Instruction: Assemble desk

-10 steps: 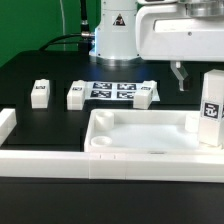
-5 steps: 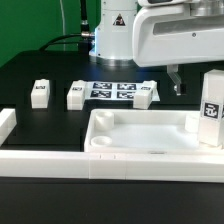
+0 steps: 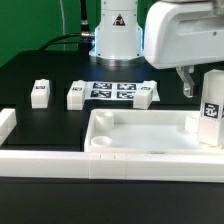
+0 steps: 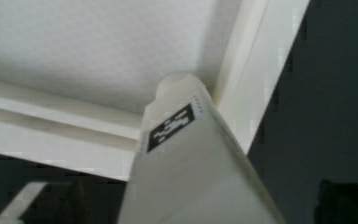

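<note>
while jaws stand spread, black table (image 3: 58, 76) bears the tabletop (image 3: 140, 136) before green backdrop (image 3: 30, 24).

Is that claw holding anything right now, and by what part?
Nothing, it seems: its one visible finger hangs beside the upright leg, a dark gap between them.

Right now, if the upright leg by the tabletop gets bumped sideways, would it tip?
Possibly: the upright leg is tall and narrow, so it could tip unless fastened to the tabletop, which I can't tell. It looks like stiff plastic, probably light.
</note>
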Tool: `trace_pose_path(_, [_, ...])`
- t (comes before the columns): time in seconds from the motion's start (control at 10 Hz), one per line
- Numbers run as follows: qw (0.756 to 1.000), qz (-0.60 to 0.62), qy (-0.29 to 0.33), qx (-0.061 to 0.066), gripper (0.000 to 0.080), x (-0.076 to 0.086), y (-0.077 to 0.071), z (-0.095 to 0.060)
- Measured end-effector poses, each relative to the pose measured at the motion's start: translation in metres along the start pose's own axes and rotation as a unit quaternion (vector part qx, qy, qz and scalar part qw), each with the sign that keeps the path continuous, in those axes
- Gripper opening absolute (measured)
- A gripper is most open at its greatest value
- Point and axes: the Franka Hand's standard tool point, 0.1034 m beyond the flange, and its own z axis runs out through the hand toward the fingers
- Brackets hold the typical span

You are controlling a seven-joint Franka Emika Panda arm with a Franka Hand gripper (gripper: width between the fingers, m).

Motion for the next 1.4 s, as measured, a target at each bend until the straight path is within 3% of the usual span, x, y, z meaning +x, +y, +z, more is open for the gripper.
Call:
trace_pose_path(0.3, [0.988,-0.152,-0.003,-0.016,0.0649,0.0005,0.0011,-0.0009])
trace_pose_path(0.7, [0.976,-0.219,-0.005,-0.015,0.0626,-0.001,0.0038,0.0003])
trace_pose_path(0.8, [0.976,-0.219,-0.005,-0.015,0.0396,-0.001,0.0039,0.0004])
trace_pose_path(0.9, [0.976,-0.219,-0.005,-0.015,0.0287,-0.0011,0.0039,0.0005])
trace_pose_path(1.2, [0.979,-0.202,-0.005,-0.015,0.0288,-0.0011,0.0038,0.0006])
trace_pose_path(1.4, [0.995,-0.096,-0.002,-0.007,0.0288,-0.0013,0.0033,0.0011])
